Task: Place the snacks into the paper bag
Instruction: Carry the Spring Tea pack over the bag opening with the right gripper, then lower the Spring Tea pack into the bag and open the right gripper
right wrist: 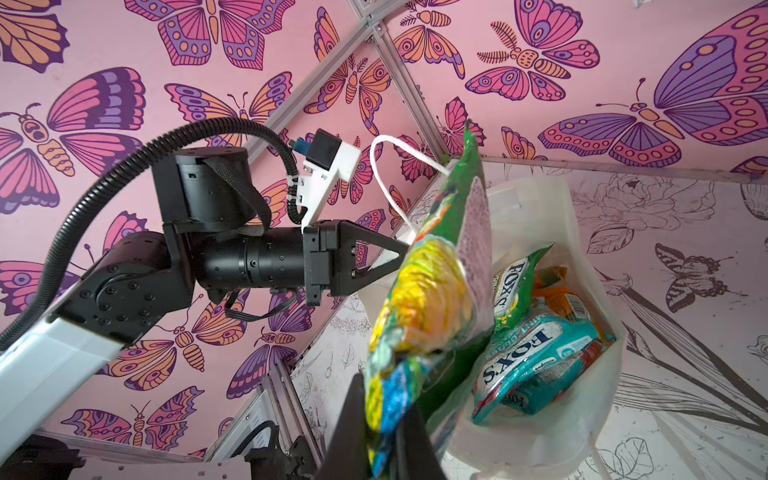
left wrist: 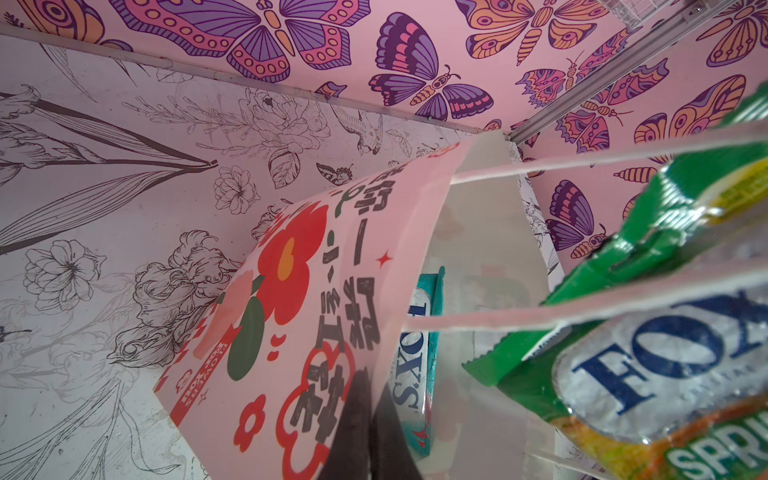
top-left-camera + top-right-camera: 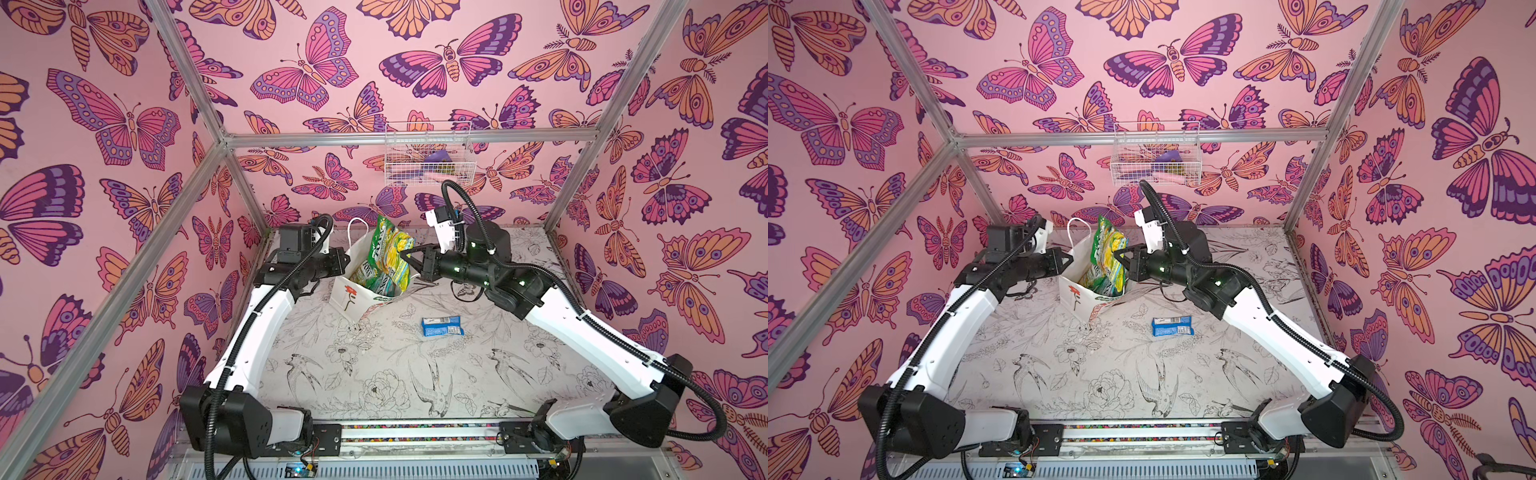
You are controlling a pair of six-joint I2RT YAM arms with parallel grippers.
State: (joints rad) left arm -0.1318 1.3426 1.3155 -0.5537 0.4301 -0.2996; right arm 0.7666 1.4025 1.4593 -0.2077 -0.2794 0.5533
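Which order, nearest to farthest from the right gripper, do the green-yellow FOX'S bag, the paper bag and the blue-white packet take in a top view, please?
1. green-yellow FOX'S bag: held in the right gripper itself.
2. paper bag: standing right beside it, directly below that bag.
3. blue-white packet: lying apart, lower in the view.

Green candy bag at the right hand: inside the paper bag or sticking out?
Sticking out: the green candy bag rises well above the paper bag, pinched by the right hand.
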